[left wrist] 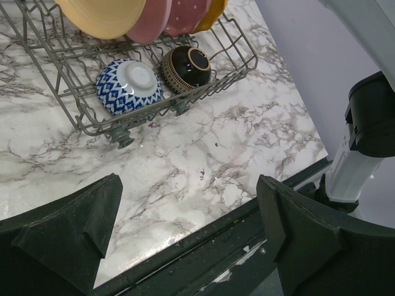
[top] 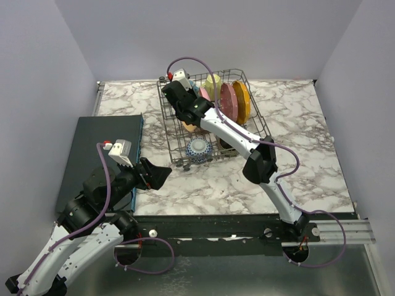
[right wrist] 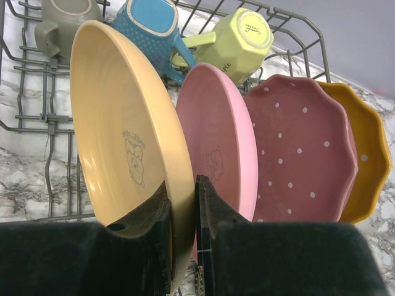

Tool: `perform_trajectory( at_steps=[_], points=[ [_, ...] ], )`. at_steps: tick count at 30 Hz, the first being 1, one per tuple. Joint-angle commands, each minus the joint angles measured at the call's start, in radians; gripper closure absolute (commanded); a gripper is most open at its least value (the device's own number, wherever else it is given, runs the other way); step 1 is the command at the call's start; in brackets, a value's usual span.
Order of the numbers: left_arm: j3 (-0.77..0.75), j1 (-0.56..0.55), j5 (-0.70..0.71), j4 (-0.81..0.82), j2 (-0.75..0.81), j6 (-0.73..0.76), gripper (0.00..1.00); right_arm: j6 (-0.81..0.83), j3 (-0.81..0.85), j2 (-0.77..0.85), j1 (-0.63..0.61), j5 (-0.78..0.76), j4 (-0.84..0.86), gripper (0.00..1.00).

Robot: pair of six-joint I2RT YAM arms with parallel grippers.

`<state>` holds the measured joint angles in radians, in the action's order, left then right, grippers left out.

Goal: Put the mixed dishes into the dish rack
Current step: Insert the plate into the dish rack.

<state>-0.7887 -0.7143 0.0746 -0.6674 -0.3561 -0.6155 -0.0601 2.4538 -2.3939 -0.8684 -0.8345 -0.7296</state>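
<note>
The dish rack (top: 166, 126) stands at the back middle of the marble table. In the right wrist view my right gripper (right wrist: 183, 228) is shut on the rim of a pale yellow plate (right wrist: 117, 123) that stands upright in the rack. Beside it stand a pink plate (right wrist: 216, 142), a dotted pink plate (right wrist: 299, 154) and an orange scalloped plate (right wrist: 367, 160). Grey (right wrist: 62, 21), blue (right wrist: 148, 21) and yellow (right wrist: 237, 40) mugs lie behind them. A blue patterned bowl (left wrist: 128, 86) and a dark brown bowl (left wrist: 187, 68) sit at the rack's near end. My left gripper (top: 162, 177) hangs open and holds nothing, over the table's left front part.
A dark flat mat (top: 105, 148) lies on the left of the table, beside the rack. The right arm (top: 262, 163) stretches from its base across the table to the rack. A dark rail (top: 247, 222) runs along the table's near edge. Walls enclose the table on three sides.
</note>
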Motion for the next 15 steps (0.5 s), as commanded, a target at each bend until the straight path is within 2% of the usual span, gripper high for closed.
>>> perform_trajectory(
  at_steps=[1, 15],
  points=[
    [0.009, 0.002, -0.017, 0.022, 0.011, 0.016, 0.01, -0.028, 0.033, -0.053, 0.005, 0.001, -0.043, 0.99],
    [0.009, 0.002, -0.015, 0.023, 0.010, 0.015, 0.01, -0.059, 0.039, -0.088, 0.002, 0.033, -0.084, 0.99]
  ],
)
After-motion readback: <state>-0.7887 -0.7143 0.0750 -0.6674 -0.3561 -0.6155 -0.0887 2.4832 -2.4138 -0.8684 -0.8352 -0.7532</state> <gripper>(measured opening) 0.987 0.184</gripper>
